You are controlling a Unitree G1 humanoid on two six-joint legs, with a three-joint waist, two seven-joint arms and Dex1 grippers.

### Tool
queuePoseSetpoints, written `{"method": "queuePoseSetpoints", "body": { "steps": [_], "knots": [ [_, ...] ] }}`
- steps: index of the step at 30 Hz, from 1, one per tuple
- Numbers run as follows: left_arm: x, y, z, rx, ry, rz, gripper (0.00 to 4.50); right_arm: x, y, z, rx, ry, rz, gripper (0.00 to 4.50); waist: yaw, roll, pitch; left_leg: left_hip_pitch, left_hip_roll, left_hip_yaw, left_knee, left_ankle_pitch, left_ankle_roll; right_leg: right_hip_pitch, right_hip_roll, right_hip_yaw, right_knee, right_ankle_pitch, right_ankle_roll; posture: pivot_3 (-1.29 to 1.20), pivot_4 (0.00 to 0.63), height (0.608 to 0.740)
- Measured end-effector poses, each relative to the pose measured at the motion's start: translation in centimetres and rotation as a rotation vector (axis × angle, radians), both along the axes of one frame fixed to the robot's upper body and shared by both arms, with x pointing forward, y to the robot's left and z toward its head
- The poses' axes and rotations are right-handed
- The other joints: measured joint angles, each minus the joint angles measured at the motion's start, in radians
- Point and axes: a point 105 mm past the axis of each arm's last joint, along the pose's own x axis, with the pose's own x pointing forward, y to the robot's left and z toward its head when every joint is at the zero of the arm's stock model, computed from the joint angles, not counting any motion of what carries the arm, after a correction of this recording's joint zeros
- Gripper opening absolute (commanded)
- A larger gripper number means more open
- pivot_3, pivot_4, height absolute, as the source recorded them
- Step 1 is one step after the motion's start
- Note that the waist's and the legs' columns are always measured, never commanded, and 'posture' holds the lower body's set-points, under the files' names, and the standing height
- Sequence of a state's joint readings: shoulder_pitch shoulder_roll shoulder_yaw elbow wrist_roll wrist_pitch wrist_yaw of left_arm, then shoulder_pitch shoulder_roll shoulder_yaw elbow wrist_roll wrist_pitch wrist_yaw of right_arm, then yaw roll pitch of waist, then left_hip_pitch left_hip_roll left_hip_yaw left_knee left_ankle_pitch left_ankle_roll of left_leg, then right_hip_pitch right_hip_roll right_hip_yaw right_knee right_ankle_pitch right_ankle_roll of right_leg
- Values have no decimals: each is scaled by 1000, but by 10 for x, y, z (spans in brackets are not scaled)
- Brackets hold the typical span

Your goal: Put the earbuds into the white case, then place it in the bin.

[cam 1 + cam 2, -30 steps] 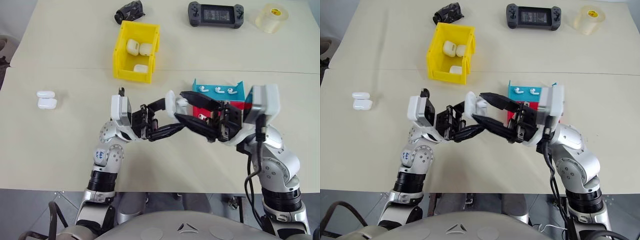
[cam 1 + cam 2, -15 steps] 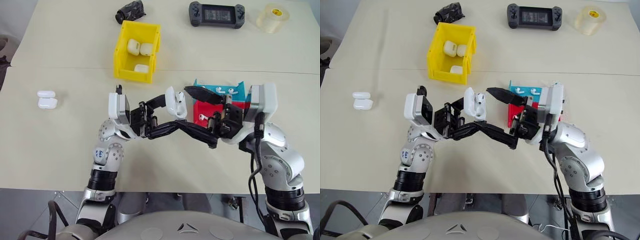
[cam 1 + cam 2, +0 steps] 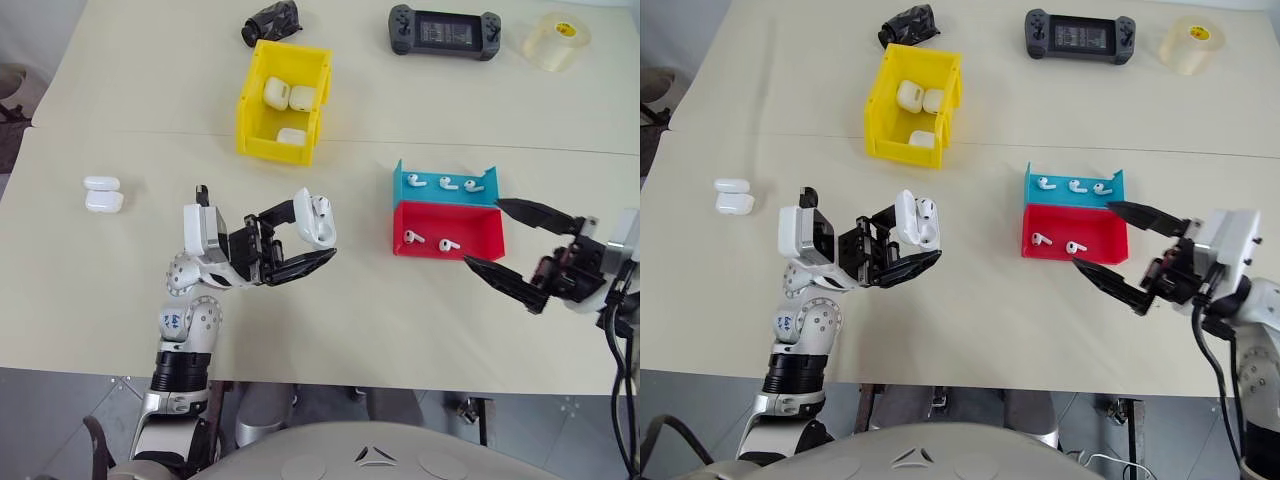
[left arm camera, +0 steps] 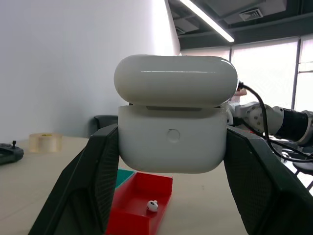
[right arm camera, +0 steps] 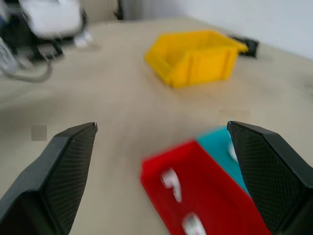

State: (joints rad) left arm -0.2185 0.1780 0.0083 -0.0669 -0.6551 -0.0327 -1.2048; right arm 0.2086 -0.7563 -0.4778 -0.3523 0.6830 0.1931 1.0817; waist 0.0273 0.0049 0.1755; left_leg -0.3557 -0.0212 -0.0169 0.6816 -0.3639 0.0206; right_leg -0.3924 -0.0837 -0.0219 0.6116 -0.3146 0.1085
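Beige table (image 3: 120, 290) bare around left pincers

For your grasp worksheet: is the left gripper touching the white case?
Touching. In the left wrist view both fingers of the left gripper press against the white case's sides.

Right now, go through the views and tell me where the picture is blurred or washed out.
Right wrist view: smeared throughout, the red tray and yellow bin soft-edged. Left wrist view: the white case sharp, the window behind it washed out bright. Head views: crisp except the blurred right gripper, evenly lit, with faint shadows under the left hand.
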Motion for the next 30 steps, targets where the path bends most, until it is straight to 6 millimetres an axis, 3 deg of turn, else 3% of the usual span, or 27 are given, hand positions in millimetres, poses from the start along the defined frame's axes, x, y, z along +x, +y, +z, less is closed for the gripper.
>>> {"method": "queuePoseSetpoints", "body": {
  "steps": [11,17,20,25,30],
  "knots": [
    [-17,-4,1,31,-17,-91,2790,-5,-56,-26,-172,58,-138,4469,-5,0,0,1,1,1,0,1,-1,0,1,1,0,0,0,0,150,740],
    [-26,2,-6,64,9,-76,2790,3,-50,-21,-192,23,-143,4469,-6,2,1,1,2,0,0,1,-1,0,1,1,0,0,0,0,150,740],
    [-25,4,-3,55,22,-35,2790,27,-28,-12,-264,90,-72,4469,-16,7,4,1,1,3,1,1,-1,0,0,3,0,0,0,0,150,740],
    [-28,5,4,54,-6,-16,2790,85,1,28,-474,119,-80,4469,-28,9,5,1,3,-1,-2,3,-3,-1,1,-1,0,0,-2,0,150,740],
    [-29,5,0,57,-5,-15,2790,125,13,24,-571,210,-95,4469,-16,10,6,-13,1,-1,0,2,-2,-15,1,-1,2,0,-2,0,150,740]
  ]
}}
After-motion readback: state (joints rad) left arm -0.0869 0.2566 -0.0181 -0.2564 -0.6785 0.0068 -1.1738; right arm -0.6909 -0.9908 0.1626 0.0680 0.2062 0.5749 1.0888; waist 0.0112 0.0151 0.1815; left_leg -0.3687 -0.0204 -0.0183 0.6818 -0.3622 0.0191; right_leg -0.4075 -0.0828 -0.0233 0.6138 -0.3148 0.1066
